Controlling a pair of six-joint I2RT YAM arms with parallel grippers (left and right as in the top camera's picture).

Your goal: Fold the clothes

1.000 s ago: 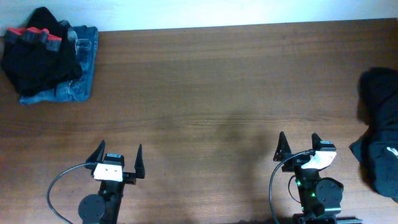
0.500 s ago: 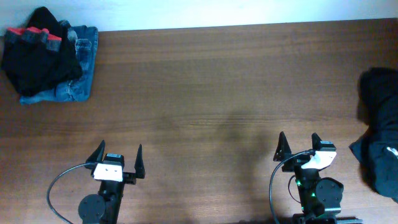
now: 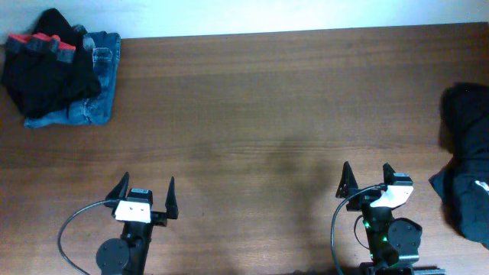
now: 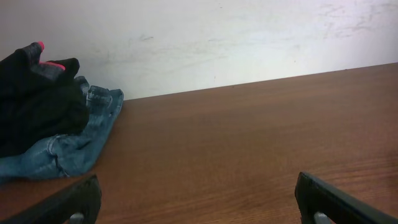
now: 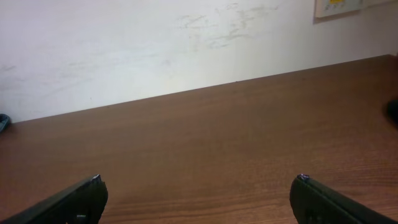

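Nothing has moved since a second ago; both arms and all the clothes are in the same spots. On the brown desk (image 3: pixel 260 99), the left fingers (image 3: pixel 120 187) sit at 7 o'clock and the right fingers (image 3: pixel 344 182) at 5 o'clock. Both pairs are spread wide apart and hold nothing. They point toward 12 o'clock. Far off at 10 o'clock, in the desk's corner, a black garment with red trim (image 3: pixel 47 65) lies bunched on top of blue jeans (image 3: pixel 95 99). The left wrist camera sees this pile at its 9 o'clock, by the white wall (image 4: pixel 249 37). More black clothes (image 3: pixel 470 122) lie crumpled at 3 o'clock, at the desk's edge, near the right fingers but not touching them.
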